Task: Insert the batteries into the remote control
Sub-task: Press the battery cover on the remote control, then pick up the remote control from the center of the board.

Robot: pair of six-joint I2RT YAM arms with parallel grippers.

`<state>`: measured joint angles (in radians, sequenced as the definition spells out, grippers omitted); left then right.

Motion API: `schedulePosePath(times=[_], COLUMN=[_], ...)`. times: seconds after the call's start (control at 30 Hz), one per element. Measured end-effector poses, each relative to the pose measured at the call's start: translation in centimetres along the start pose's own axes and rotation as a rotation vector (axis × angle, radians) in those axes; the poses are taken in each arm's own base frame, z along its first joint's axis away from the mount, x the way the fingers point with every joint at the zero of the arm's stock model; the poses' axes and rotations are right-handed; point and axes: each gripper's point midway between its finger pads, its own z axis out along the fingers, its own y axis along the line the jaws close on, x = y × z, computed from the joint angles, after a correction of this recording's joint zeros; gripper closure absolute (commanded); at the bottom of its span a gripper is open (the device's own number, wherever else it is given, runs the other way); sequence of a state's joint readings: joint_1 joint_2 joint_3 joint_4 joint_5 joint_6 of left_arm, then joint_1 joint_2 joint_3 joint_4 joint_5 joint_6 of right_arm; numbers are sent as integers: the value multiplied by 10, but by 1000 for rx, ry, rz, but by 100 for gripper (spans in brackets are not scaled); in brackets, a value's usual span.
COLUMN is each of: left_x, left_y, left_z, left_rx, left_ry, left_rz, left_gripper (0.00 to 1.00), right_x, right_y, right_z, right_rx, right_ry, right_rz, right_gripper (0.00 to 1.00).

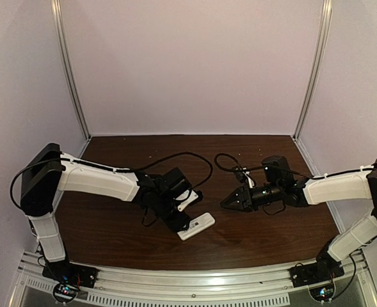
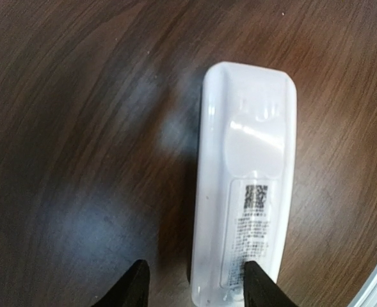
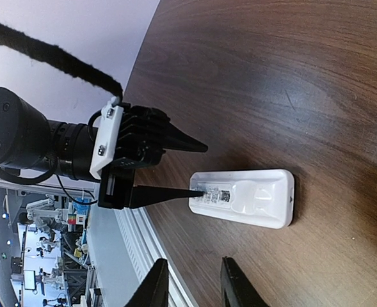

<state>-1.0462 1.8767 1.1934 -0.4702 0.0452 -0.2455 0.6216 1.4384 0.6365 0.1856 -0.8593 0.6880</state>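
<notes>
The white remote control (image 1: 196, 226) lies back up on the wooden table near the front edge. Its back carries a printed label (image 2: 257, 204). It also shows in the right wrist view (image 3: 242, 198). My left gripper (image 2: 196, 284) is open over the remote's near end. One fingertip (image 2: 255, 281) sits on the labelled area and the other (image 2: 137, 281) is over the table beside it. My right gripper (image 3: 193, 284) is mostly closed and empty, to the right of the remote and apart from it (image 1: 235, 200). No batteries are in view.
An aluminium rail (image 1: 194, 278) runs along the table's front edge, close to the remote. Black cables (image 1: 194, 157) loop over the table's middle behind both grippers. Pale walls with metal corner posts (image 1: 73, 77) enclose the back and sides.
</notes>
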Motion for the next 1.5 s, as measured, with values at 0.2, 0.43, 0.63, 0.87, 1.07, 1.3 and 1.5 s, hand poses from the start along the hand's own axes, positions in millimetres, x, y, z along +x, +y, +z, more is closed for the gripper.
schedulePosePath(times=[0.2, 0.43, 0.63, 0.87, 1.07, 1.3, 1.5], left_x=[15, 15, 13, 10, 7, 7, 5], left_y=[0, -1, -2, -15, -18, -25, -25], left_z=[-4, -5, -10, -30, -24, -1, 15], left_rx=[2, -6, -4, 67, 82, 57, 4], left_ry=[15, 13, 11, -43, -47, -8, 20], left_rz=[2, 10, 9, 29, 32, 53, 62], left_gripper=[49, 45, 34, 24, 22, 27, 36], right_x=[1, 1, 2, -18, -40, -64, -76], right_y=[-1, -1, -2, 9, 22, 48, 69], right_z=[0, 0, -1, -23, -51, -99, -144], right_rx=[5, 5, 13, 9, 24, 73, 143], right_ry=[0, 0, 2, -79, -194, -387, -583], right_rz=[-1, -2, -3, -48, -111, -236, -306], right_gripper=[71, 71, 53, 36, 19, 1, 0])
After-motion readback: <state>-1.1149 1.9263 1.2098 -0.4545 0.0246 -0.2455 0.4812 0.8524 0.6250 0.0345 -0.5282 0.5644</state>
